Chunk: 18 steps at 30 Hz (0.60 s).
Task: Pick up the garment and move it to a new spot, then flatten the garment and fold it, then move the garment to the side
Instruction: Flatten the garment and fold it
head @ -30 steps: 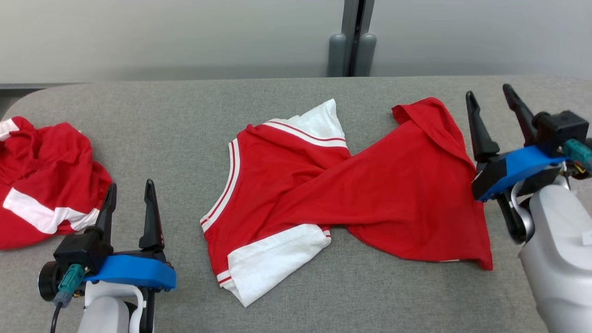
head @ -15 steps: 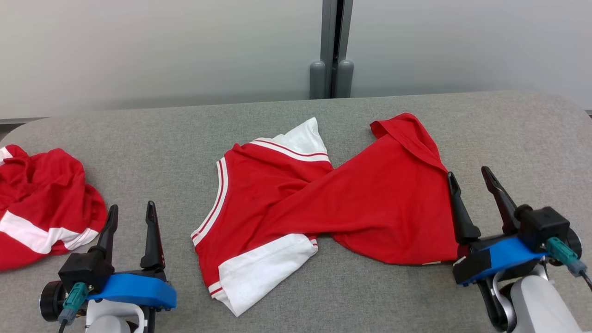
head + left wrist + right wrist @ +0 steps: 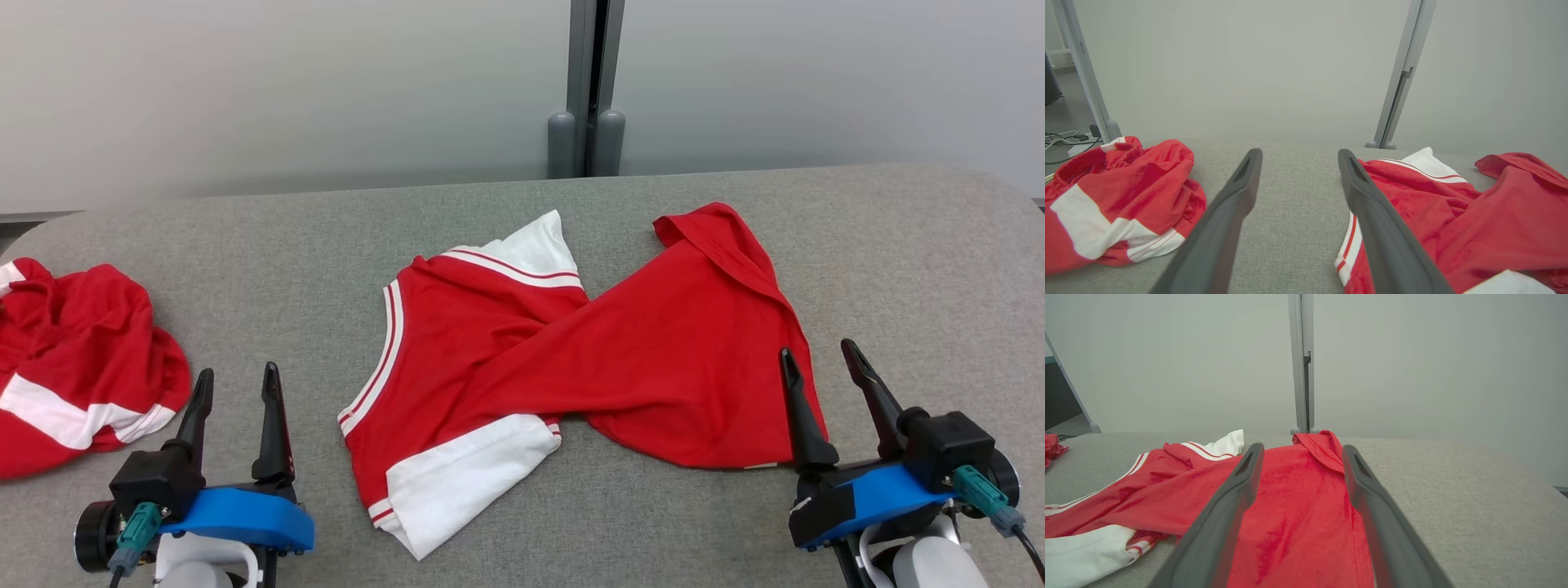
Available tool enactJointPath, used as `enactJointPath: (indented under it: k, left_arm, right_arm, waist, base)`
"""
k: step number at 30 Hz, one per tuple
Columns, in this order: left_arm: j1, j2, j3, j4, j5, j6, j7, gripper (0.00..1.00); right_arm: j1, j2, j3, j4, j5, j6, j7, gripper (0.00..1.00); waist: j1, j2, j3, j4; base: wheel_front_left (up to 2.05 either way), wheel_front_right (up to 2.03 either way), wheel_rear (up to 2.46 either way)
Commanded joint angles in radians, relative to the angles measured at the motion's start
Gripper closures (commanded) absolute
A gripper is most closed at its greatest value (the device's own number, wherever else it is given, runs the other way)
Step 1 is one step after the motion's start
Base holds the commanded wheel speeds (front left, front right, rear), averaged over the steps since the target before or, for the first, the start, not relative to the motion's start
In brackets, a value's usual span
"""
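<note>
The garment (image 3: 571, 367) is a red T-shirt with white sleeves and striped trim, lying twisted across the middle of the grey table (image 3: 457, 204); its hem end is folded over at the right. It also shows in the left wrist view, garment (image 3: 1474, 220), and in the right wrist view, garment (image 3: 1290, 498). My left gripper (image 3: 237, 380) hovers open at the lower left, apart from the shirt's collar. My right gripper (image 3: 818, 361) stands open at the lower right, fingers over the shirt's right edge, holding nothing.
A second red and white garment (image 3: 73, 359) lies crumpled at the table's left edge, also seen as a heap (image 3: 1118, 204) in the left wrist view. A grey partition post (image 3: 589, 82) stands behind the table. Bare table cloth lies at the far right and along the front.
The head camera shifted, moving the whole picture. My right gripper has drawn back from beside the shirt's far right corner to the near right edge. The shirt and left gripper stay put.
</note>
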Motion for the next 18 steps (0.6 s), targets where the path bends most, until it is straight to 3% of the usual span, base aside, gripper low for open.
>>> enactJointPath:
  k: [1,9,18]
  left_arm:
    - [-0.009,0.005,-0.007,0.003,0.001,-0.002,-0.003,0.0]
    - [-0.084,0.038,-0.068,0.053,-0.007,-0.002,-0.002,0.0]
    - [-0.166,0.079,-0.165,0.223,-0.051,-0.002,0.044,0.0]
  right_arm:
    - [0.015,0.004,0.0,-0.007,-0.005,0.0,0.001,0.0]
    - [-0.009,0.009,0.012,-0.021,-0.009,0.0,0.007,0.0]
    - [-0.031,0.012,0.014,-0.012,-0.009,0.0,0.0,0.0]
  waist:
    - [0.0001,0.0,0.001,-0.002]
    - [0.0001,0.0,0.032,-0.017]
    - [0.0001,0.0,0.077,-0.052]
  base:
    - [0.0,0.0,0.0]
    - [0.0,0.0,0.0]
    - [0.0,0.0,0.0]
